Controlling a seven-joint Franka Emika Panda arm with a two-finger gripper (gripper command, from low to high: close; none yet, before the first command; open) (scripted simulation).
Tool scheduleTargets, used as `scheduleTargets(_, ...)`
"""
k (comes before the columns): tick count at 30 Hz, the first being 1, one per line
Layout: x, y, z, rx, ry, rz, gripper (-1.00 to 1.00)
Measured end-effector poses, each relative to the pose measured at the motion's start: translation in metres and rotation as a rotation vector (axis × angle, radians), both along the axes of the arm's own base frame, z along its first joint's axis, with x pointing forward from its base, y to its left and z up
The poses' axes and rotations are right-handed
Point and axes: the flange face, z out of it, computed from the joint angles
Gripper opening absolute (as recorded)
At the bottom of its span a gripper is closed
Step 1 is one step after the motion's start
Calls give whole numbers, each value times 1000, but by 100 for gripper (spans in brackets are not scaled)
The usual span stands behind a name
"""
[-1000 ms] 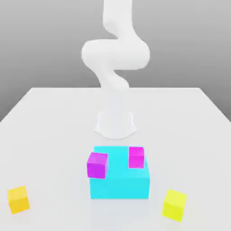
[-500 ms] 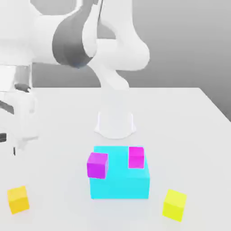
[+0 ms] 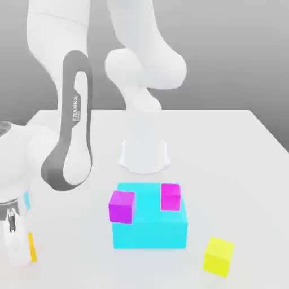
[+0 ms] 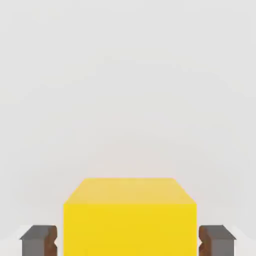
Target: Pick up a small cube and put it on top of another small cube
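A plain white table (image 3: 226, 147) under a soft grey backdrop is where we work, with our base planted at its far middle. We have the arm bent low over the near corner on the exterior view's left, the claw (image 3: 17, 248) pointing straight down at the tabletop so that it can take the small orange cube (image 3: 33, 248) from above. There the cube sits on the table, mostly hidden behind the white hand, only a thin orange edge showing beside it. From the hand view we see the cube (image 4: 130, 215) sitting squarely between our two fingertips (image 4: 39, 240), the pads standing wide open on either side of it with a gap still showing; we judge this to be the grip not yet closed on it, and the cube has not left the surface. In the middle of the table stands a large cyan block (image 3: 150, 223), with one magenta cube (image 3: 170, 196) on its top and another magenta cube (image 3: 122, 206) at its corner toward the exterior view's left. A lemon-yellow cube (image 3: 218, 255) lies alone, well apart on the exterior view's right, and seems to us the likeliest base for the stack, since its top is free and nothing crowds it.
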Motion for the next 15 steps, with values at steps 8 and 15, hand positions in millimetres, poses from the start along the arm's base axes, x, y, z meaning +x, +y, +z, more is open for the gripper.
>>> scheduleTargets(8, 3, 7, 53, 2, -1, 19, -100)
scheduleTargets(15, 57, 180, 81, 24, -9, 504, -100)
